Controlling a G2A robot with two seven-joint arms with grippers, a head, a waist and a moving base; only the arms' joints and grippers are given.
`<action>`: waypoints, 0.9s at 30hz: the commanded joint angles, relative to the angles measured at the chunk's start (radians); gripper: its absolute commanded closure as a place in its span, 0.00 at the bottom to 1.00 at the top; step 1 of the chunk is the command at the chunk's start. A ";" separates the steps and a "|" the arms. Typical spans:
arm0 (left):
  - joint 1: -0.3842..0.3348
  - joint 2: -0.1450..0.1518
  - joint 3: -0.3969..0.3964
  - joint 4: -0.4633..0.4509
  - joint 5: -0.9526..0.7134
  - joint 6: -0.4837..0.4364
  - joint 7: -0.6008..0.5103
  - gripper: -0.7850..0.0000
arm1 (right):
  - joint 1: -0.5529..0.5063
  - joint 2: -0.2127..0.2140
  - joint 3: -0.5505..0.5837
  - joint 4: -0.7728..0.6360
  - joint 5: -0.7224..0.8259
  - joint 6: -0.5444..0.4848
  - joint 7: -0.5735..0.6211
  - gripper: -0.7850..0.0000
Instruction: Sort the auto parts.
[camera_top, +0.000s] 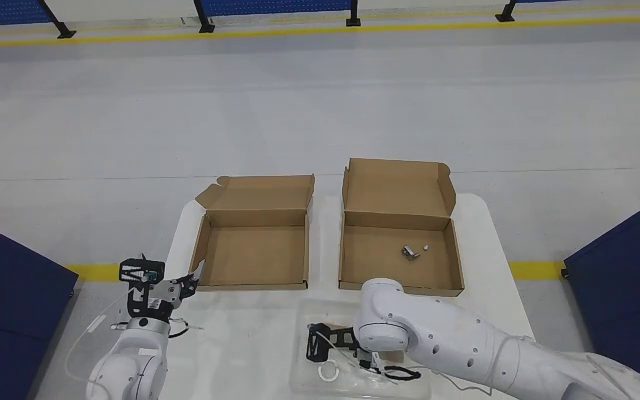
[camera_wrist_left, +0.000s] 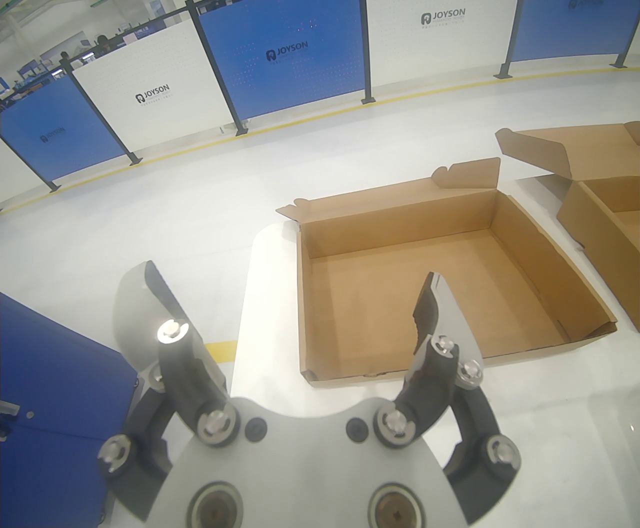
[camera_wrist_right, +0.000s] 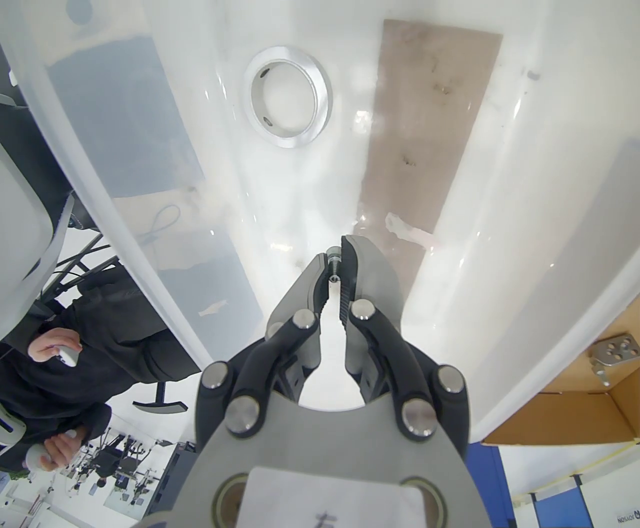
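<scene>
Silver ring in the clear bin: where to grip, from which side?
Come straight down and pinch the wall of the silver ring, one finger inside the hole, one outside. It lies flat on the clear bin floor, opening up, so its outer side sits low. Probably take the section away from the bin wall. The right gripper is shut on a small screw.

White and blue partition panels (camera_wrist_left: 150, 115) each carry a printed logo with lettering.
</scene>
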 joint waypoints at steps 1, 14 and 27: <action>0.000 0.000 0.000 0.000 0.000 0.000 0.000 0.00 | 0.000 0.000 0.000 0.000 0.000 0.000 0.000 1.00; 0.000 0.000 0.000 0.000 0.000 0.000 0.000 0.00 | -0.097 0.118 0.299 0.061 0.338 -0.117 -0.115 1.00; 0.000 0.000 0.000 0.000 0.000 0.000 0.000 0.00 | -0.209 0.229 0.468 0.067 0.615 -0.219 -0.217 1.00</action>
